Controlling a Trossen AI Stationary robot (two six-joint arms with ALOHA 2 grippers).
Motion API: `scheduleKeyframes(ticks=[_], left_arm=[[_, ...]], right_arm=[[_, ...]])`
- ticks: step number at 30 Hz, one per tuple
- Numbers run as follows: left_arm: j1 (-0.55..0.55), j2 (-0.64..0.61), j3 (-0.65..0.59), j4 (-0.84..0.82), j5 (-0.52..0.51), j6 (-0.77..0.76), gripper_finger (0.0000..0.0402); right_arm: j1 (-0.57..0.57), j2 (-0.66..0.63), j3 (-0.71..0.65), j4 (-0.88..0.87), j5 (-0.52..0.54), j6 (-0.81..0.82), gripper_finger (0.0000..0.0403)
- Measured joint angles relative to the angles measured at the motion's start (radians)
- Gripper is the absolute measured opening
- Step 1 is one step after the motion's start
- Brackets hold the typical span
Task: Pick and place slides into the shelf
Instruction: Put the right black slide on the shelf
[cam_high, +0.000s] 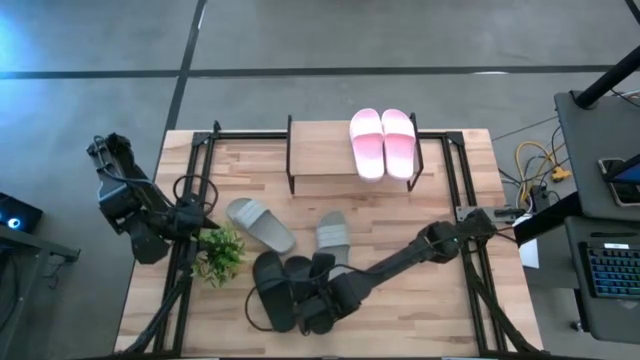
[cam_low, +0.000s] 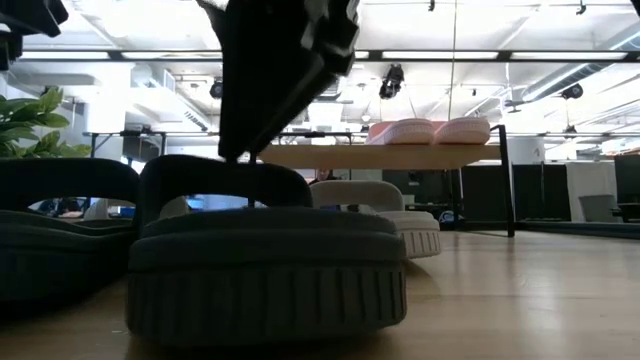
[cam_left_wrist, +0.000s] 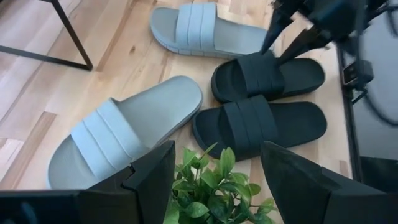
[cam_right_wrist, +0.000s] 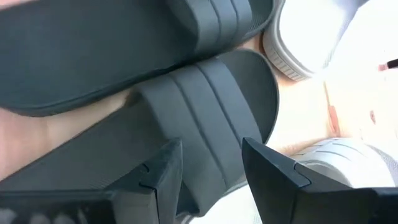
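High view: wooden plank table (cam_high: 430, 290), both dark arms, six slides in three pairs.
Shelf (cam_high: 320, 150): pale board top on thin black metal legs, at the table's far edge.
Pink slides (cam_high: 382, 142): two, side by side on the shelf top, smooth with wide straps.
Grey slides (cam_high: 262, 222): two, ribbed straps, flat on the table in front of the shelf, one angled, one (cam_high: 333, 235) nearly straight.
Black slides (cam_high: 272, 290): two, matte with ribbed straps, side by side near the table's front edge.
Right gripper (cam_high: 318, 300): over the right-hand black slide (cam_right_wrist: 205, 112), fingers parted on either side of its strap, not yet clamped, nothing lifted.
Left gripper (cam_left_wrist: 214, 180): at the table's left edge above a small green plant (cam_high: 218, 250), fingers wide apart, empty.
Low view only: ridged side walls of the black soles (cam_low: 265, 285), the pink pair's rounded toes on the shelf board, ceiling lights of the room behind.
Left wrist view only: leafy plant (cam_left_wrist: 214, 193) between the fingers, all four table slides together.
Right wrist view only: close strap grooves, pale grey sole edge (cam_right_wrist: 298, 56) just beside the black slide.
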Motion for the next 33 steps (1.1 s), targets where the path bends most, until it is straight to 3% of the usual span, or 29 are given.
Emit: scheduleKeyframes(ticks=[17, 27, 33], left_arm=[[0.000, 0.000, -0.031, 0.026, -0.001, 0.000, 0.0223], [0.000, 0.000, -0.032, 0.027, -0.001, -0.001, 0.0223], [0.000, 0.000, -0.032, 0.026, -0.001, -0.002, 0.0223]], right_arm=[[0.012, 0.017, -0.020, -0.008, -0.017, -0.020, 0.0162], [0.011, 0.030, -0.018, 0.041, 0.079, -0.126, 0.0156], [-0.005, 0.043, -0.018, 0.049, 0.085, -0.163, 0.0138]])
